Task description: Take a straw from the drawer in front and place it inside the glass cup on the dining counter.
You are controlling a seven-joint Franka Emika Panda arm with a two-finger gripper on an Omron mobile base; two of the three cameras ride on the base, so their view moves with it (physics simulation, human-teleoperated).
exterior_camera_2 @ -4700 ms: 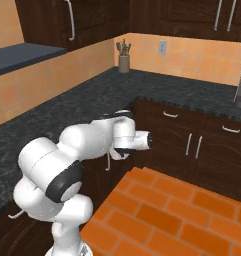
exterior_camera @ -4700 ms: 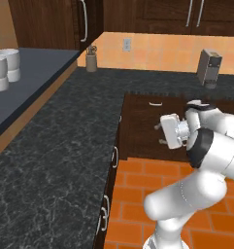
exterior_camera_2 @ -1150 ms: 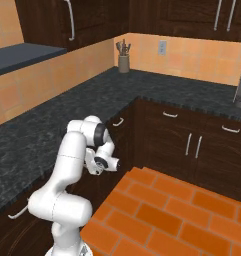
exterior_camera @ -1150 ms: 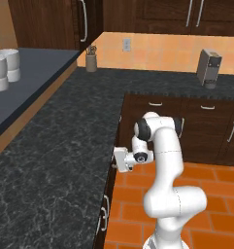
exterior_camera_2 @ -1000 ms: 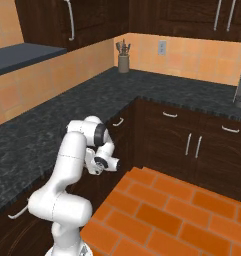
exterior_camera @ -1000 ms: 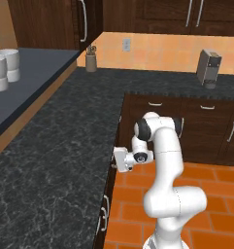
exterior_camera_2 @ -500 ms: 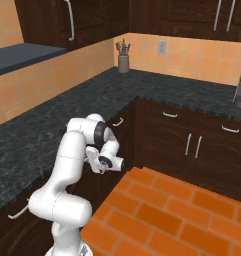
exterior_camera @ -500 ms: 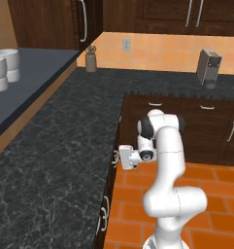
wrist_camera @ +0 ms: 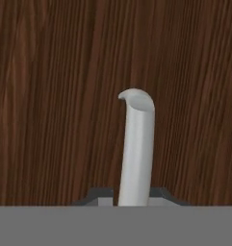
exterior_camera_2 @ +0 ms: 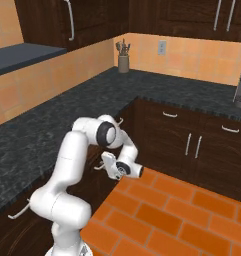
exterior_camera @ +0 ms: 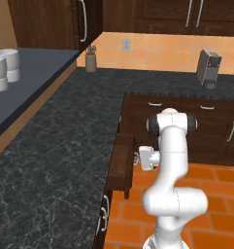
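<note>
At centre frame of the left base view we find the drawer (exterior_camera: 122, 165), a shallow dark-brown wooden box with visible vertical grain, pulled partly out from under the countertop (exterior_camera: 55, 160) of black speckled stone. Just right of its front stands the gripper (exterior_camera: 136, 158), carried on a white, smooth-cased arm with dark joints that rises from the lower right of that frame. Seen from the hand view, the drawer's front fills the background as straight-grained dark wood, and the silver bar handle (wrist_camera: 135, 149), a round-sectioned metal rod with a curved end, runs up from the bottom centre between the two dark finger tips (wrist_camera: 99, 196); we judge the fingers clamped together on this handle. From the right base view the gripper (exterior_camera_2: 103, 163) sits at centre left, pressed against the drawer front beneath the stone edge, with orange brick-pattern floor tiles (exterior_camera_2: 157, 215) spreading to the lower right. We record a ribbed pale utensil crock (exterior_camera: 91, 62) at upper centre-left of the left base view, on the far stone top against an orange tiled wall, and two grey-white cylindrical mugs (exterior_camera: 4, 68) at the upper left edge on a smooth dark-grey shelf. We cannot make out the drawer's interior.
</note>
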